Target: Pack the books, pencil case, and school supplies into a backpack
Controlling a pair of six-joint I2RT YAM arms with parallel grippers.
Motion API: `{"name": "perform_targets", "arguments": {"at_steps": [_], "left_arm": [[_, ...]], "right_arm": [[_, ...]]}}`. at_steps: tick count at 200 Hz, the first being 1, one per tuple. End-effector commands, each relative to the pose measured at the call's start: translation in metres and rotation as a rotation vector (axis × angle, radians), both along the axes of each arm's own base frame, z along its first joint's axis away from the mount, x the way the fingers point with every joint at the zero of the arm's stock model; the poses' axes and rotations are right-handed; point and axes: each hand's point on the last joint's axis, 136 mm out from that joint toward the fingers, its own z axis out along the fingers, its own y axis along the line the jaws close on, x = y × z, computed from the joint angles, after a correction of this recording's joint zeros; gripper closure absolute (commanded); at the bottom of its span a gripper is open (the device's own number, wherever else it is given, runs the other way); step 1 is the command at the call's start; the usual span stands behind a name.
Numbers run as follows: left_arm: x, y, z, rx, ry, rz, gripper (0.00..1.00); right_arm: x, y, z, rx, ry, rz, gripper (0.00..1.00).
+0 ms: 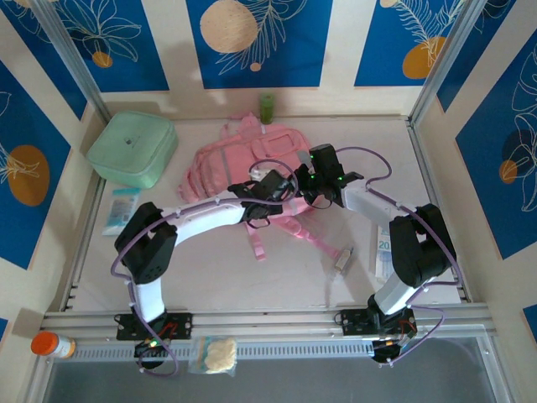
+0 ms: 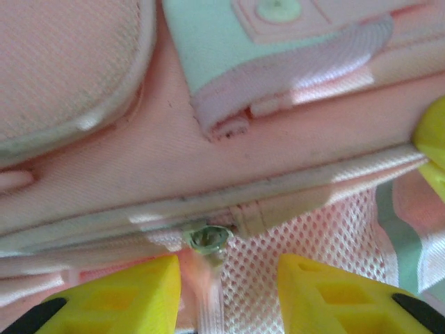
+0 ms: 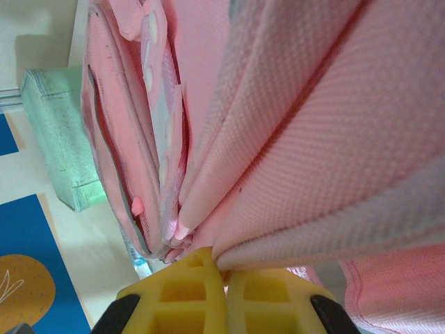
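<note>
ok so the left gripper, half open and empty, has the zip pull dead centre just past its jaws; right gripper pinches the backpack.

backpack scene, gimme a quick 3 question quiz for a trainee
1. True or false: the right gripper is shut on a fold of the backpack fabric.
2. What sits just ahead of the gap between the left gripper fingers? A) a metal zipper pull B) a pencil C) a yellow book
3. Fill in: in the top view, the mint-green box stands to the ____ of the backpack.

Key: 1 true; 2 A; 3 left
</note>
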Motion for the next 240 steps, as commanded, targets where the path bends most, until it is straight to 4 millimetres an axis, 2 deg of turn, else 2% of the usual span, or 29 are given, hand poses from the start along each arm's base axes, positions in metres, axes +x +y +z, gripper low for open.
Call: {"name": "perform_targets", "arguments": {"at_steps": [1,18,40,90,112,125,157,183,200,220,240], "left_arm": [[0.014,0.014,0.009,0.067,-0.046,0.049,0.59],[0.021,0.009,0.008,0.050,-0.052,0.023,0.60],[0.027,0.017,0.008,0.092,-0.047,0.056,0.66],[0.034,-0.005,0.003,-0.014,-0.038,0.000,0.73],[0.038,-0.007,0.001,-0.020,-0.044,0.005,0.73],[0.039,-0.008,0.002,-0.023,-0.054,0.004,0.76],[0.039,0.000,0.016,-0.010,-0.092,0.004,0.86],[0.038,0.008,0.037,-0.022,-0.134,-0.004,0.99],[0.033,0.017,0.048,-0.009,-0.142,-0.014,1.00],[0.020,0.034,0.048,0.058,-0.105,-0.052,1.00],[0.000,0.058,0.033,0.136,-0.011,-0.099,1.00]], "right_arm": [[0.001,0.007,0.034,0.058,-0.076,0.022,1.00],[0.000,0.008,0.033,0.057,-0.075,0.024,1.00],[0.000,0.009,0.034,0.059,-0.076,0.026,1.00],[0.000,0.009,0.031,0.054,-0.073,0.023,1.00],[0.000,0.011,0.033,0.060,-0.074,0.031,1.00],[0.000,0.011,0.033,0.055,-0.079,0.029,1.00],[-0.001,0.008,0.032,0.043,-0.079,0.034,1.00],[-0.002,0.004,0.030,0.018,-0.082,0.035,1.00],[-0.001,-0.002,0.029,0.016,-0.079,0.032,1.00],[0.001,-0.011,0.032,0.031,-0.078,0.038,1.00],[0.001,-0.021,0.033,0.037,-0.072,0.060,1.00]]}}
